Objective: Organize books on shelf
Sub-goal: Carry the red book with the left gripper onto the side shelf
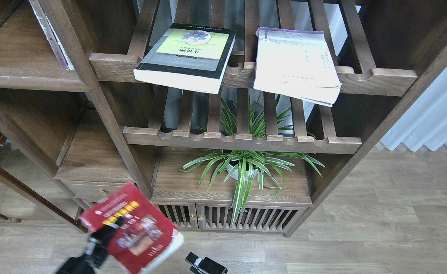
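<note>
The red book (139, 232) with a yellow title and photos is in the air low at the left, tilted and blurred. My left gripper (103, 236) is shut on its left edge. My right gripper (204, 265) is a small dark part at the bottom edge, clear of the book; its fingers cannot be told apart. The black-grey book (187, 57) with a yellow-green panel and the white book (296, 64) with a purple edge lie flat on the upper slatted rack. A solid dark-brown shelf (29, 78) with a rounded front edge is at the upper left.
A potted spider plant (242, 167) stands on the low cabinet top under the second slatted rack (242, 142). A small drawer unit (98, 186) sits just behind the red book. A bookcase upright (101, 102) divides the left bays from the racks. The floor is wood.
</note>
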Robot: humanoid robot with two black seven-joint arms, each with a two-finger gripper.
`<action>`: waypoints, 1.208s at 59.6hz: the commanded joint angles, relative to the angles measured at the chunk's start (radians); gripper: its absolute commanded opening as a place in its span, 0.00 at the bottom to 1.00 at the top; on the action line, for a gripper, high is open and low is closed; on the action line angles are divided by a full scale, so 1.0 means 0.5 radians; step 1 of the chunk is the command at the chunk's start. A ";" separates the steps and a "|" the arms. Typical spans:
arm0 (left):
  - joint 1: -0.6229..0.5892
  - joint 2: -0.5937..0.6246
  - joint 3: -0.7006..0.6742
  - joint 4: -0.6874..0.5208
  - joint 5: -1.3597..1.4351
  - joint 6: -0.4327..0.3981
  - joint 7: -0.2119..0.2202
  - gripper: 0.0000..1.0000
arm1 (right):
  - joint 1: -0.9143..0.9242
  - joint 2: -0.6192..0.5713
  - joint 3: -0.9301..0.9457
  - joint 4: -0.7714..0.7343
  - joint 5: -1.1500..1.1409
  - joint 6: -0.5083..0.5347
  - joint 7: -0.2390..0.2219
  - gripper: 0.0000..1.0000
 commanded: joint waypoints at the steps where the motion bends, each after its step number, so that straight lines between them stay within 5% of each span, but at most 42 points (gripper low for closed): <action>1: 0.091 0.112 -0.351 -0.268 0.009 0.000 0.018 0.10 | 0.004 0.000 -0.005 -0.059 -0.001 -0.001 -0.003 1.00; 28: -0.025 0.646 -1.159 -0.274 0.021 0.000 0.030 0.10 | 0.001 0.000 -0.020 -0.105 -0.004 -0.001 -0.009 1.00; 33: -0.265 0.686 -1.146 -0.225 0.092 0.000 0.131 0.12 | 0.001 0.000 -0.023 -0.108 -0.004 -0.001 -0.012 1.00; 39: -0.574 0.674 -1.140 -0.140 0.315 0.000 0.358 0.13 | 0.001 0.000 -0.023 -0.108 -0.004 -0.001 -0.012 1.00; 43: -0.749 0.668 -1.143 -0.103 0.454 0.000 0.417 0.12 | 0.001 0.000 -0.023 -0.108 -0.004 -0.001 -0.012 1.00; 72: -1.639 0.465 -1.134 0.308 1.610 0.000 0.490 0.11 | -0.023 0.000 -0.023 -0.108 -0.004 -0.001 -0.009 1.00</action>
